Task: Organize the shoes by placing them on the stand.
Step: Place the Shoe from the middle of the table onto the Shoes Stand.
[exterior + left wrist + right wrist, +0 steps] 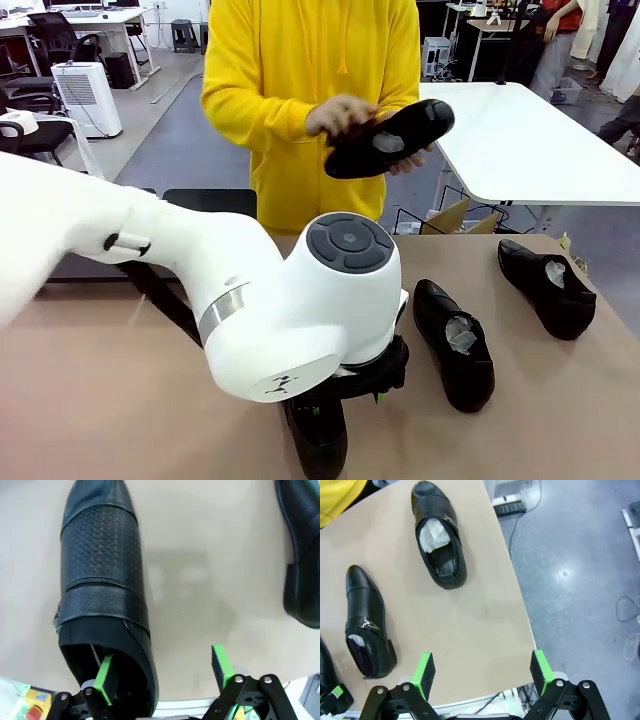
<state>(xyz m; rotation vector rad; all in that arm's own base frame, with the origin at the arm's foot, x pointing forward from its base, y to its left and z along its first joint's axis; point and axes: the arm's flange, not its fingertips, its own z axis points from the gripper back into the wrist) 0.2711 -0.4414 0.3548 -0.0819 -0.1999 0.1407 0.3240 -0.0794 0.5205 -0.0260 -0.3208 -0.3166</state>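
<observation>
My left gripper [162, 672] stands open at the heel of a black shoe [102, 575] lying on the tan table. One green pad [105, 677] is inside the shoe's opening and the other is outside its side wall. In the front view this shoe [320, 445] pokes out under the left arm's wrist. Two more shoes, one [455, 345] near the middle and one [548, 288] at the right, lie on the table with white paper inside. A person holds another shoe [390, 140] in both hands. My right gripper [482, 672] hangs open above the table's edge, holding nothing. The stand is mostly hidden behind the left arm; a matte-black strip [80, 268] shows.
The left arm's white body [250, 290] blocks much of the front view. The person in a yellow hoodie [300, 60] stands at the far side. The table's right edge [517, 595] drops to a grey floor with cables. A white table [520, 140] stands behind.
</observation>
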